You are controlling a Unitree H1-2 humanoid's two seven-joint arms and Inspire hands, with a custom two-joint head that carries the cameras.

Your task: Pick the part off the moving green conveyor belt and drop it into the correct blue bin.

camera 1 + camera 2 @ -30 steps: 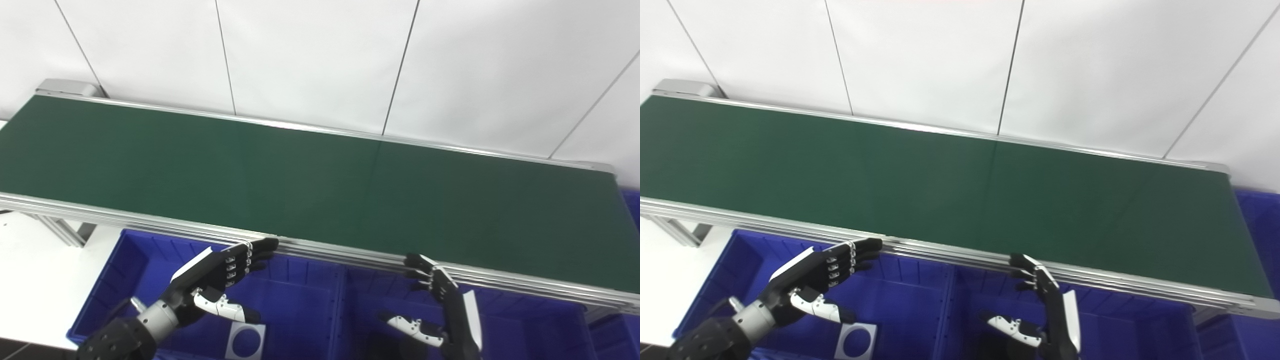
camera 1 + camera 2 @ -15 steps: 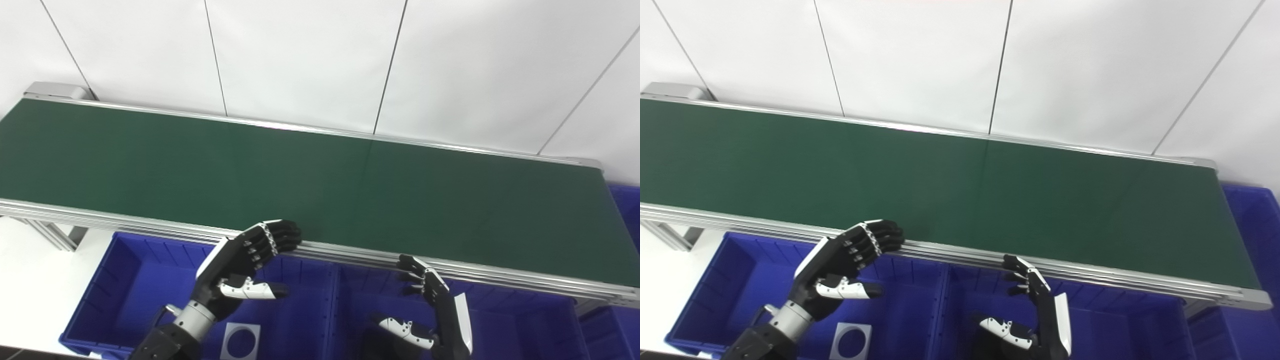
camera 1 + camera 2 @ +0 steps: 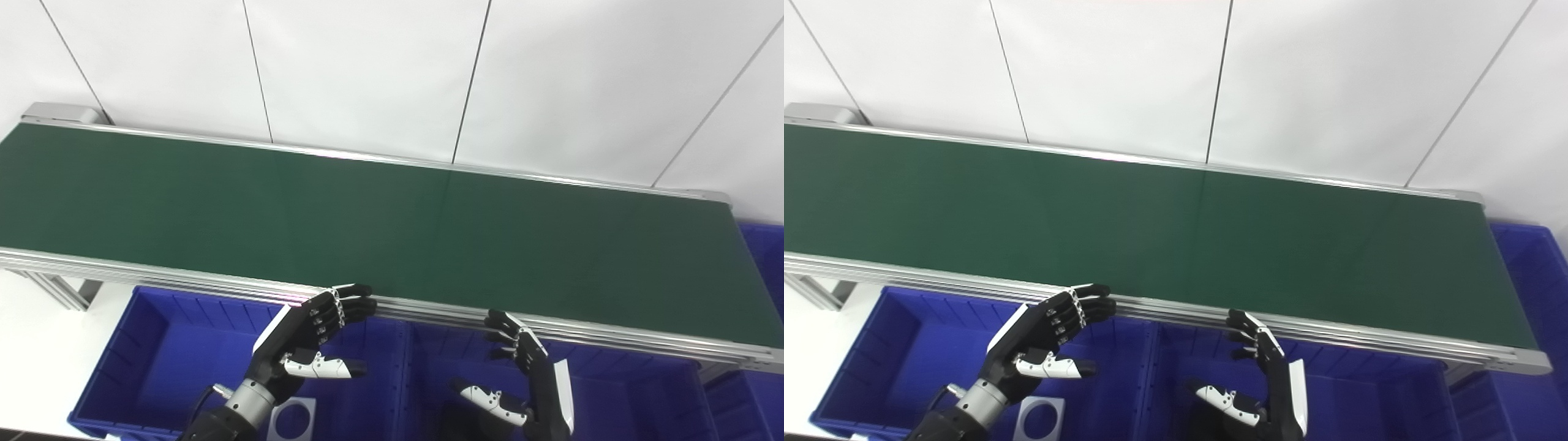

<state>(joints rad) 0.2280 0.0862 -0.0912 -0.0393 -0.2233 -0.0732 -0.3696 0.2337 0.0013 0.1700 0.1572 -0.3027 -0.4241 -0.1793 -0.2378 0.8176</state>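
The green conveyor belt (image 3: 392, 226) runs across the view and carries no part that I can see. My left hand (image 3: 306, 337) is open and empty, fingers apart, held over the left blue bin (image 3: 153, 361) just below the belt's near rail. My right hand (image 3: 530, 380) is open and empty, fingers pointing up toward the rail, over the middle blue bin (image 3: 612, 398). A white square plate with a round hole (image 3: 293, 419) lies in the left bin.
The belt's aluminium near rail (image 3: 184, 278) stands between my hands and the belt. Another blue bin (image 3: 1528, 269) sits past the belt's right end. A white panelled wall (image 3: 392, 73) is behind. A white surface (image 3: 30, 355) lies at the left.
The camera has shifted a little. My left hand has shifted slightly to the right along the rail. My right hand has barely moved.
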